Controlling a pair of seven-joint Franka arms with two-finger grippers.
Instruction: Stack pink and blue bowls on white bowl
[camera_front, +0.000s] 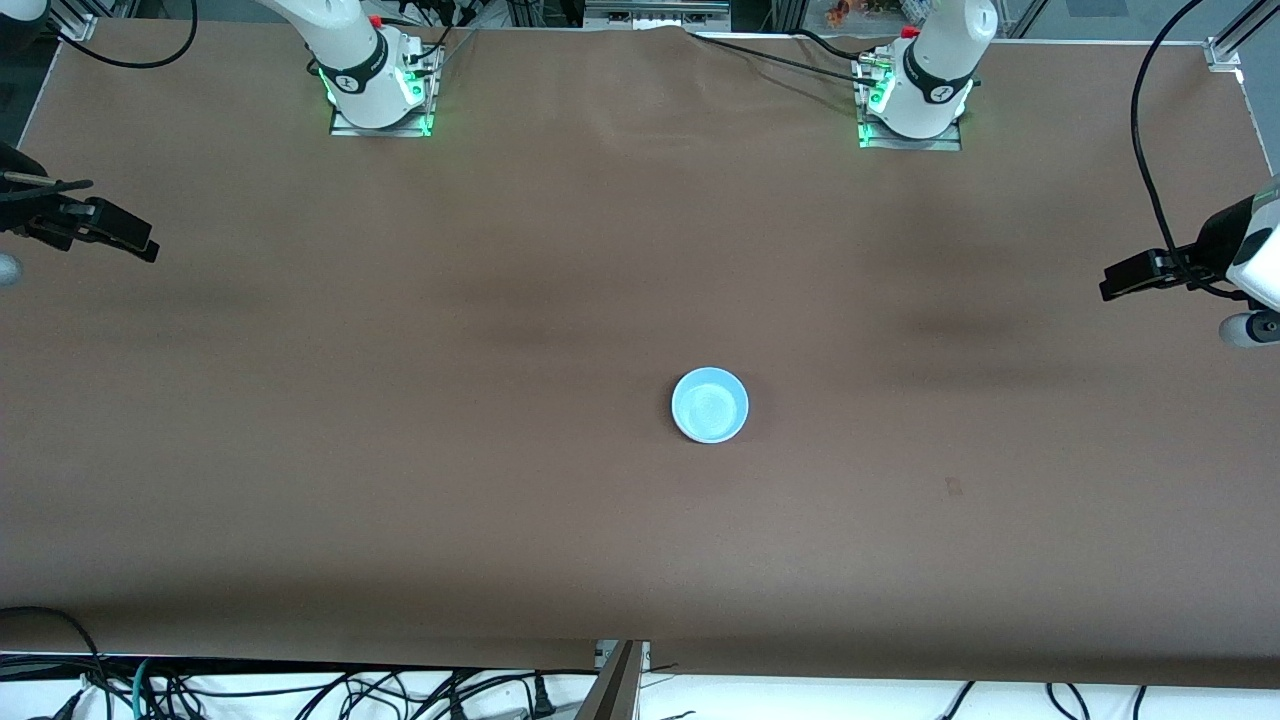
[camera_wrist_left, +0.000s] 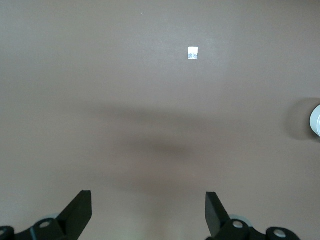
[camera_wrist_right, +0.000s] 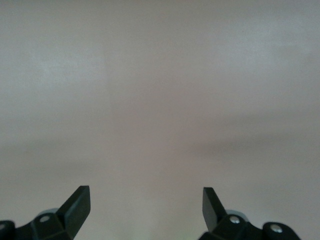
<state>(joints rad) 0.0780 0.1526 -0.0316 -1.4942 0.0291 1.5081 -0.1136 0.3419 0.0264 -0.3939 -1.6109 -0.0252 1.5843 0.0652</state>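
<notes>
Surface: brown table (camera_front: 400, 450), which I see covered edge to edge.
Blue bowl: light sky blue bowl (camera_front: 710, 404), upright near mid-table, nothing loose inside; I cannot tell whether other bowls sit under it.
Cut off: pale rim (camera_wrist_left: 315, 120) at the left wrist view's edge.
Left gripper (camera_wrist_left: 148, 212): waits over its table end, jaws spread wide, holding nothing.
Right gripper (camera_wrist_right: 146, 210): over its own end, spread wide, holding nothing.

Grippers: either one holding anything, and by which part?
Nothing held. Left gripper and right gripper are open over bare table.
</notes>
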